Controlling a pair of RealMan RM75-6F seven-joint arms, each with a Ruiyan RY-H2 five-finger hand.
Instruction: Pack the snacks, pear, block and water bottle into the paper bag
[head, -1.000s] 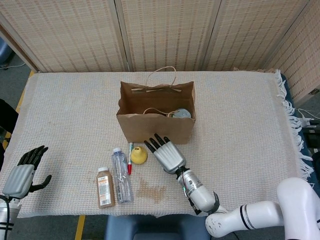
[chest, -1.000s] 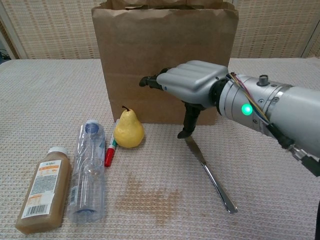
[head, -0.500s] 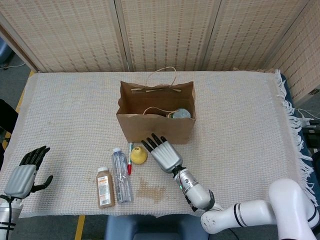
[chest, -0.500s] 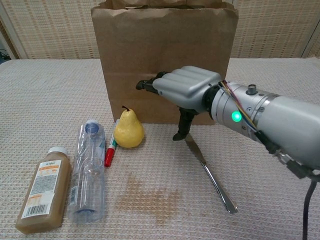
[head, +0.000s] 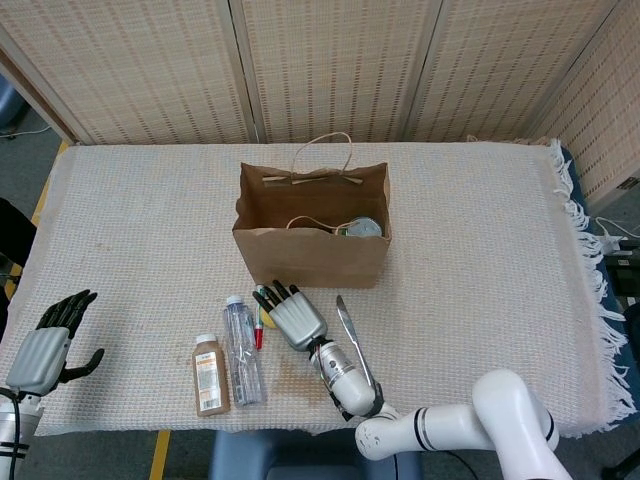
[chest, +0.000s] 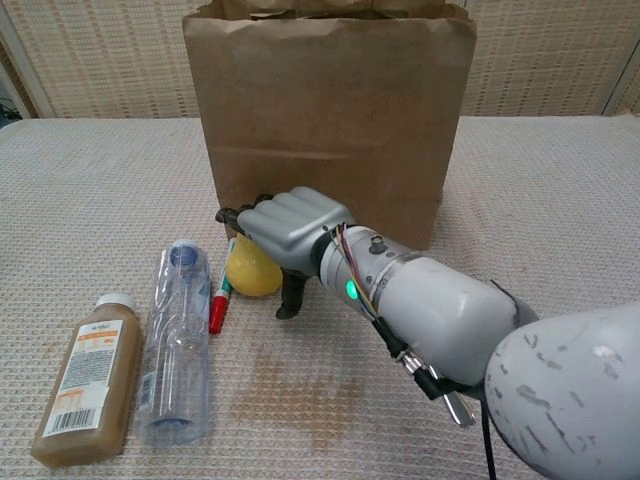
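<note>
Here the right hand (chest: 290, 225) sits over the pear (chest: 250, 272), palm down, with its fingers (head: 268, 296) reaching out apart above the fruit and its thumb hanging down beside it on the hand's own side. Whether any finger touches the pear cannot be told; nothing is clasped. The pear stands on the tabletop (head: 480, 240) just in front of the paper bag (head: 312, 255), mostly hidden under the hand, so its stem and the way it points do not show. Just left of it lies a red-capped marker (chest: 219, 301), its long axis running toward the bag. Next to that the water bottle (head: 243, 352) lies on its side, cap toward the bag, long axis running front to back. Beside it a juice bottle (head: 210, 375) lies the same way, white cap toward the bag. A table knife (head: 351, 333) lies to the right of the right arm. The bag stands upright and open, with a round tin inside. The left hand (head: 45, 345) hovers above the near left edge of the tabletop, fingers spread and holding nothing.
</note>
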